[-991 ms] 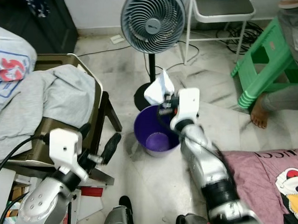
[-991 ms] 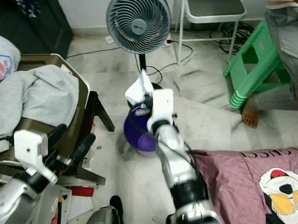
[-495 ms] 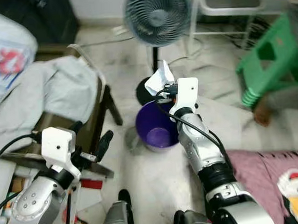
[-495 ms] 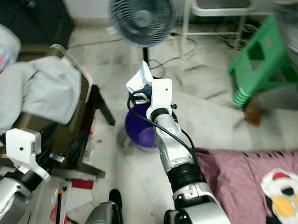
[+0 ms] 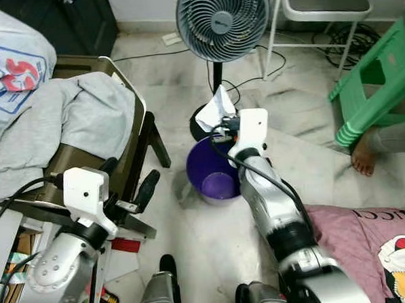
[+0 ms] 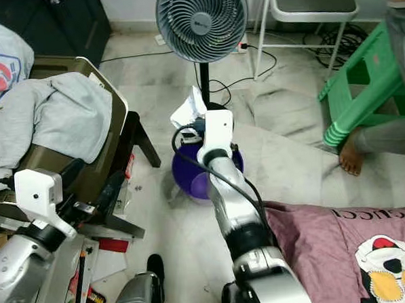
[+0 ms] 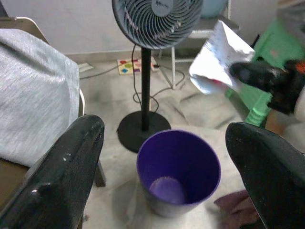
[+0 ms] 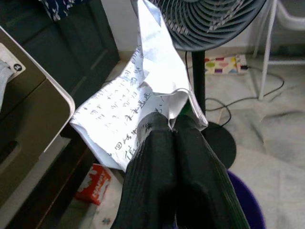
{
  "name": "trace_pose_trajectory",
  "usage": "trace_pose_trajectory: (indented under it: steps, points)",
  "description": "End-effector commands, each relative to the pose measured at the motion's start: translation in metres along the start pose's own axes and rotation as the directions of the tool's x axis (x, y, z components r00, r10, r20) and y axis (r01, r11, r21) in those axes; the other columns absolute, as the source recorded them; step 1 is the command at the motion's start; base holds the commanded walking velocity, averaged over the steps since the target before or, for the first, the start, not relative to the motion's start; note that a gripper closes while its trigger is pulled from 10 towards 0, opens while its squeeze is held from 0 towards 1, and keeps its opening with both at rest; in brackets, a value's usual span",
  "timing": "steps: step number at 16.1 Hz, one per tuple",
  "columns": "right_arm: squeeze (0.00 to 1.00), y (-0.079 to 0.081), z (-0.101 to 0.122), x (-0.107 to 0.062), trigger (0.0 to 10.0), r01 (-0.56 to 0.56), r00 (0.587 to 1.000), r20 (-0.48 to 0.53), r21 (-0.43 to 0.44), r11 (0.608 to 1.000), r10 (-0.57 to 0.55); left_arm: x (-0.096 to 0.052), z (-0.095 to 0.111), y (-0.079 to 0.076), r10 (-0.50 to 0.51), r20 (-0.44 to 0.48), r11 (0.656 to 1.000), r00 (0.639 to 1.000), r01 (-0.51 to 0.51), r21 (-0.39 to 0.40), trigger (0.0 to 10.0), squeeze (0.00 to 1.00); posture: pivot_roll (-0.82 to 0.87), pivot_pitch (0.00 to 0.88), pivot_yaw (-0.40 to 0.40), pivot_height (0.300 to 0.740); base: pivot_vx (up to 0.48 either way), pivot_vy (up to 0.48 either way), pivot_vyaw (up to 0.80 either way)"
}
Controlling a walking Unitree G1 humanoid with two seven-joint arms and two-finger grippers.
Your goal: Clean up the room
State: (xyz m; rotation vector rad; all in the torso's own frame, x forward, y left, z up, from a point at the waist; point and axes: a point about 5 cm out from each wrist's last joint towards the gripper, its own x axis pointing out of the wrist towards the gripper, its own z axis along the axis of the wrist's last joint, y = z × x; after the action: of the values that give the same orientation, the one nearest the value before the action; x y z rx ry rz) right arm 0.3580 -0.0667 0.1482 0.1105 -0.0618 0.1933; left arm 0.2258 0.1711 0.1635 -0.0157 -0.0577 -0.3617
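A purple bin stands on the marble floor in front of the fan's base. My right gripper hovers over the bin's far rim, shut on a crumpled white paper with handwriting. In the right wrist view the two fingers press together on the paper. My left gripper hangs open low at the left, beside the chair, with nothing in it. In the left wrist view its fingers stand wide apart, and the bin shows between them.
A standing fan rises just behind the bin. On the left, an olive chair is piled with grey clothes. A green stool and a person's foot are at right. A pink blanket lies at lower right.
The head view swayed and steadied again. My right gripper still holds the paper above the bin's far rim, hardly moved. The left gripper stays open by the chair.
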Motion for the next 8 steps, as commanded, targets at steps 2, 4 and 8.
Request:
trace_pose_trajectory:
  steps: [2,4,8]
  points:
    - [0.0,-0.003,-0.01,-0.016,10.0,-0.018,1.0,-0.019,-0.019,1.0,0.017,-0.004,-0.009,0.003,0.068,-0.019,0.998,0.998,-0.068,0.002,10.0,0.0,0.09,0.238,-0.002,0.74,0.0,0.0,0.0]
    - [0.0,-0.013,-0.019,-0.035,10.0,-0.017,0.999,-0.028,-0.035,0.999,0.016,-0.005,-0.017,0.004,0.137,-0.033,0.99,0.99,-0.138,-0.008,10.0,0.0,0.06,0.216,-0.008,0.74,0.0,0.0,0.0]
    - [0.0,-0.044,-0.024,-0.074,10.0,0.039,0.998,-0.049,-0.094,0.995,-0.044,-0.016,-0.024,-0.001,0.127,-0.032,0.99,0.991,-0.128,-0.065,10.0,0.0,0.03,0.16,-0.033,0.74,0.0,0.0,0.0]
